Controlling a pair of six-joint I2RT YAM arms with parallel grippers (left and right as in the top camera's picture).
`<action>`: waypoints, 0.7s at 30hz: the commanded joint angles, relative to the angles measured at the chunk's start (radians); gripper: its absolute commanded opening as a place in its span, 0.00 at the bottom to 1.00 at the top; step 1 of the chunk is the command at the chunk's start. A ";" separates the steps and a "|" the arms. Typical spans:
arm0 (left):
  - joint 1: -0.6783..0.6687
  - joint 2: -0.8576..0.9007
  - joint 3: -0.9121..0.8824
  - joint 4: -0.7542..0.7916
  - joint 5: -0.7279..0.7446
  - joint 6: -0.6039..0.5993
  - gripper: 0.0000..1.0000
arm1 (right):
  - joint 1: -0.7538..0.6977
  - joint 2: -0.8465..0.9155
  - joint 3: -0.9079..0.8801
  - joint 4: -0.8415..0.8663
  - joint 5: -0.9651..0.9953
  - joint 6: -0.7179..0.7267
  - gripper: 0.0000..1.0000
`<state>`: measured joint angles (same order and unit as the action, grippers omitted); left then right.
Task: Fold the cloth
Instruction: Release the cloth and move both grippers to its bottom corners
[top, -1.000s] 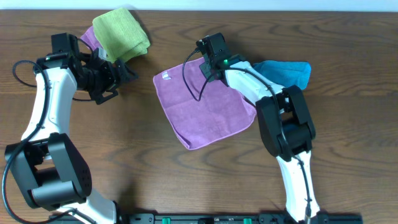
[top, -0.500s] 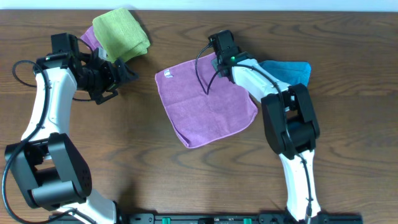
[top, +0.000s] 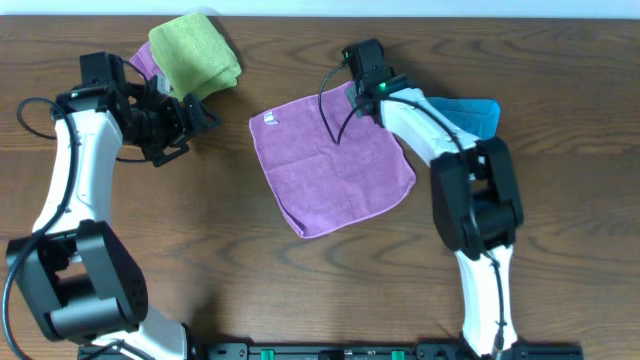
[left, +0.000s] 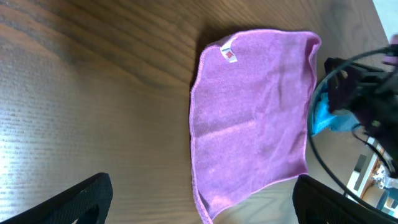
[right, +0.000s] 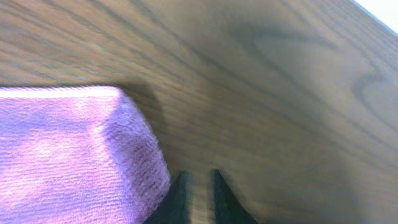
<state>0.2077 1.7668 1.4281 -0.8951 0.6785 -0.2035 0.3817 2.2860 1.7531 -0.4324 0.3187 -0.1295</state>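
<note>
The lilac cloth (top: 330, 165) lies spread flat mid-table, its white label (top: 268, 119) near the far left corner. It also shows in the left wrist view (left: 255, 118). My right gripper (top: 362, 70) sits at the cloth's far right corner. In the right wrist view its fingertips (right: 199, 193) are nearly together with bare wood between them, and the cloth corner (right: 74, 155) lies just to their left, raised a little. My left gripper (top: 195, 115) is open and empty, left of the cloth and clear of it; its fingers (left: 202, 211) frame the cloth only in the left wrist view.
A lime-green folded cloth (top: 195, 55) lies at the far left on top of another purple cloth (top: 143, 60). A bright blue cloth (top: 470, 112) lies at the far right, under my right arm, and shows in the left wrist view (left: 323, 118). A cable loops from the right wrist.
My right gripper has moved away and to the right along the cloth's far edge, and that corner now lies further out. The left arm has barely moved.
</note>
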 joint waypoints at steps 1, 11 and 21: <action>0.003 -0.061 0.010 -0.023 0.026 0.024 0.94 | -0.012 -0.127 0.027 -0.058 -0.096 0.013 0.40; 0.002 -0.298 0.005 -0.200 -0.086 -0.037 0.95 | -0.121 -0.271 0.026 -0.425 -0.467 0.058 0.82; 0.001 -0.473 -0.333 -0.127 -0.041 -0.207 0.95 | -0.232 -0.309 -0.034 -0.583 -0.596 -0.019 0.99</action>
<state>0.2077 1.3224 1.2205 -1.0611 0.6151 -0.3313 0.1585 2.0144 1.7599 -1.0096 -0.2134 -0.1192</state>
